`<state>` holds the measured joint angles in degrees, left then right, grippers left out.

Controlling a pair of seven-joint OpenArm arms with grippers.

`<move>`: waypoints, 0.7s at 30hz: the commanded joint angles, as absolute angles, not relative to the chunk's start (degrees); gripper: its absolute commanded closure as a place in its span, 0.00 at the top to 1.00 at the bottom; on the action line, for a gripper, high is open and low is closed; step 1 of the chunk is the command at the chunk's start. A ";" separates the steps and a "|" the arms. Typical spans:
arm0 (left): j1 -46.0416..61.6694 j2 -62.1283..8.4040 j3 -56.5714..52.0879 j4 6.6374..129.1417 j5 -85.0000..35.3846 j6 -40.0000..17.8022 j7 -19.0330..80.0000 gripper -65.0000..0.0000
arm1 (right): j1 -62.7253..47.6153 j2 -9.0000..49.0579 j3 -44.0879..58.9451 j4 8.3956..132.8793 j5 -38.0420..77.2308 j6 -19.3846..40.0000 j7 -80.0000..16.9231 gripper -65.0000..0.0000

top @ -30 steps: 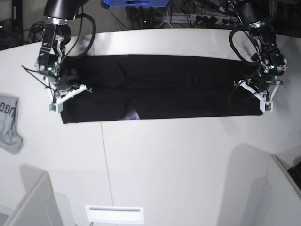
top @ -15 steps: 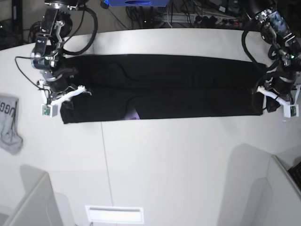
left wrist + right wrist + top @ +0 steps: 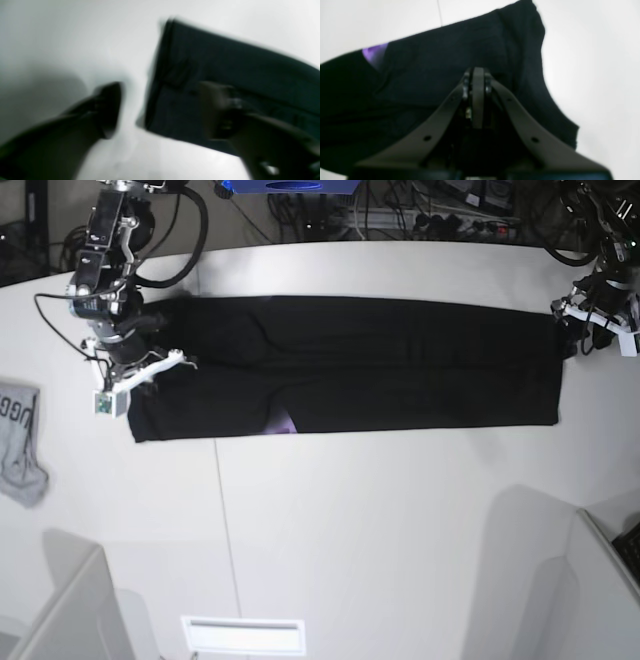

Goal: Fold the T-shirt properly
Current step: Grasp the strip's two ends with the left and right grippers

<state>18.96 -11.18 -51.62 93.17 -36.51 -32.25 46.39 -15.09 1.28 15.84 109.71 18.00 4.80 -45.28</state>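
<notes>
black cloth: T-shirt (image 3: 345,365) flat on white table (image 3: 350,530), folded lengthwise into long band, running from right gripper (image 3: 474,75) across to left gripper (image 3: 590,330)
print: purple sliver (image 3: 283,423) poking out at band's near edge, closer to right gripper; rest of print hidden inside fold
right gripper: pressed together, nothing visible between tips in wrist view; over shirt's sleeve end, cloth directly under and ahead of tips; cloth contact unclear
left gripper: spread wide, empty; wrist view blurred, one finger (image 3: 107,110) over bare table, other finger (image 3: 217,110) over cloth, band's end edge between them; in base view off far corner of band
done: sides look folded in, long edges roughly parallel, band fairly even
flaws: sleeve end by right gripper bulges past band outline, edge ragged there; slight crease lines mid-band
left: cross folds not made yet, band at full length; judged roughly halfway
next needs: both ends pinched and brought together, likely twice, for compact rectangle
bystander: small grey garment (image 3: 20,445) well apart from right gripper, off shirt
</notes>
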 commanded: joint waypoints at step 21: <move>6.99 -14.02 -44.97 73.71 -32.13 -32.92 44.62 0.87 | -16.48 1.63 15.96 110.73 18.51 4.88 -45.05 0.00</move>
